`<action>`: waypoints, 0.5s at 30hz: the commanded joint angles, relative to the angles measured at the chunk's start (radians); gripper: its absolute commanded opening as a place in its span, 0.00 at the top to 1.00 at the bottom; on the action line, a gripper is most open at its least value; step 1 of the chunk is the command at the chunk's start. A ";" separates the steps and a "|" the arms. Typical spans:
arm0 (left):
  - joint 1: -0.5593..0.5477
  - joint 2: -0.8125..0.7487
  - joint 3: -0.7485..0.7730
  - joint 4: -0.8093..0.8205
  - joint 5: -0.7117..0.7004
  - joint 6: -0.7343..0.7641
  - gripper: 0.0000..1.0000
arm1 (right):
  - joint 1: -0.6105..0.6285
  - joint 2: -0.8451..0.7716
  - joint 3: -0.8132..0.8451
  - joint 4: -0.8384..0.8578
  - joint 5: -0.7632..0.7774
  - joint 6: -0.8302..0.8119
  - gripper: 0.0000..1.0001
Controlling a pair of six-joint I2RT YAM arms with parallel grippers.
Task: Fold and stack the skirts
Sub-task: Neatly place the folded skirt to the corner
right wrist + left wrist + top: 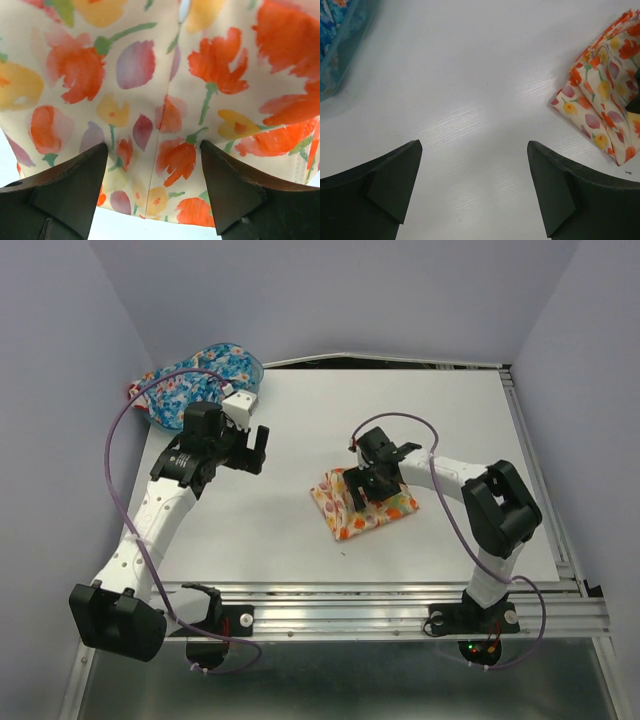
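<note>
The cream-yellow skirt (372,512) with orange-red flowers lies folded in a small bundle at the table's middle right; it also shows in the left wrist view (607,95) and fills the right wrist view (160,90). My right gripper (366,490) is open, its fingers pressed down onto the skirt's top with the cloth between them (152,170). The bright blue floral skirt (190,380) sits in the translucent blue basket (250,368) at the back left. My left gripper (255,450) is open and empty above bare table, between basket and folded skirt (475,165).
The basket's rim shows at the upper left of the left wrist view (345,45). The white table (450,420) ends at a metal rail (400,592) in front and a rail along the right side (545,490).
</note>
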 commanded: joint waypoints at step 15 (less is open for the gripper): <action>0.008 0.089 0.033 0.038 0.071 0.008 0.01 | -0.779 0.364 0.377 -0.006 0.081 -0.363 0.19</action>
